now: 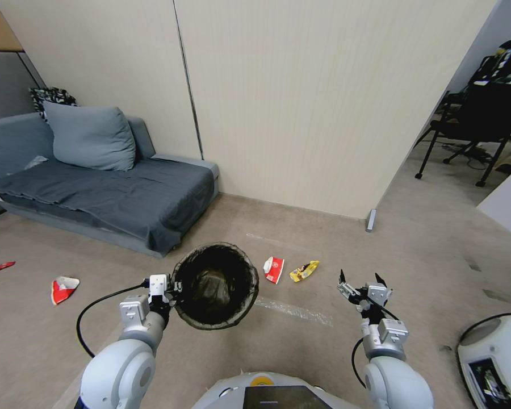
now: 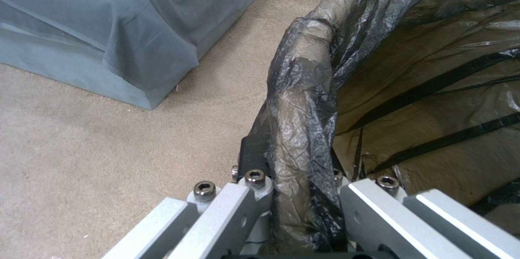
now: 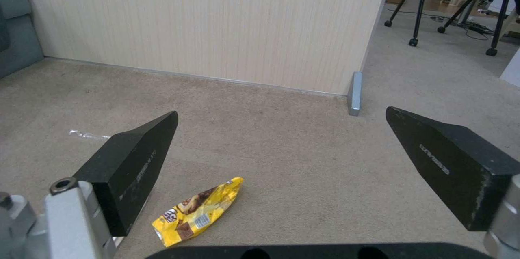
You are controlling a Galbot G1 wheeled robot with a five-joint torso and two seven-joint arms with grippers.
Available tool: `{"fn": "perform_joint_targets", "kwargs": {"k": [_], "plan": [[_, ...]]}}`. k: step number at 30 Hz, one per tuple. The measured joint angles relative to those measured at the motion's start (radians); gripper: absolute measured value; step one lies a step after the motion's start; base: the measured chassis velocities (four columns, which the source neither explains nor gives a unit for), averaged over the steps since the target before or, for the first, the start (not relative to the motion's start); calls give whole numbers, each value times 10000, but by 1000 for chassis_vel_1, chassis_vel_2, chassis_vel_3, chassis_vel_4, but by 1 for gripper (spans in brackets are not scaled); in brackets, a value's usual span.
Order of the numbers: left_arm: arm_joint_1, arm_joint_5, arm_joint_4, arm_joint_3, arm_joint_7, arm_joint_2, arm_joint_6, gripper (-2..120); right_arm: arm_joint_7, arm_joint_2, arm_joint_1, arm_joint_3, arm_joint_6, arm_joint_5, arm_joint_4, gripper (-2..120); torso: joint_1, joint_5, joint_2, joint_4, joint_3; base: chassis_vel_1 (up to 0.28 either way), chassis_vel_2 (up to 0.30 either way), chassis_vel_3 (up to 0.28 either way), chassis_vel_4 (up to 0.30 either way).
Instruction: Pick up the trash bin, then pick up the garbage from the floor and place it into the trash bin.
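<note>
Two arms show low in the head view. Centre frame, the trash bin (image 1: 216, 286) hangs clamped by its bag-covered rim in the left gripper (image 1: 166, 288); lower right, the right gripper (image 1: 360, 282) spreads wide near a yellow wrapper (image 1: 304, 271).

Even, soft indoor light, no hard shadows. Head view w/ wide-angle bend toward edges, walls leaning at 12 o'clock. Glossy sheen on trash bin (image 2: 303, 100) liner. Slight softness close-up in wrist views.
</note>
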Motion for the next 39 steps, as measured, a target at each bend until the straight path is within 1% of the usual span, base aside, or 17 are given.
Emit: {"fn": "perform_joint_targets", "kwargs": {"k": [11,39], "plan": [[20,94,56,0,17,63,-52,1,-2,36,-35,-12,69,-27,-32,100,-1,-1,0,-1,0,-30,19,30,-21],[-79,106,150,-28,61,63,-91,1,5,103,-34,-13,155,-88,-91,100,0,-1,0,0,0,-73,70,74,-71]]}}
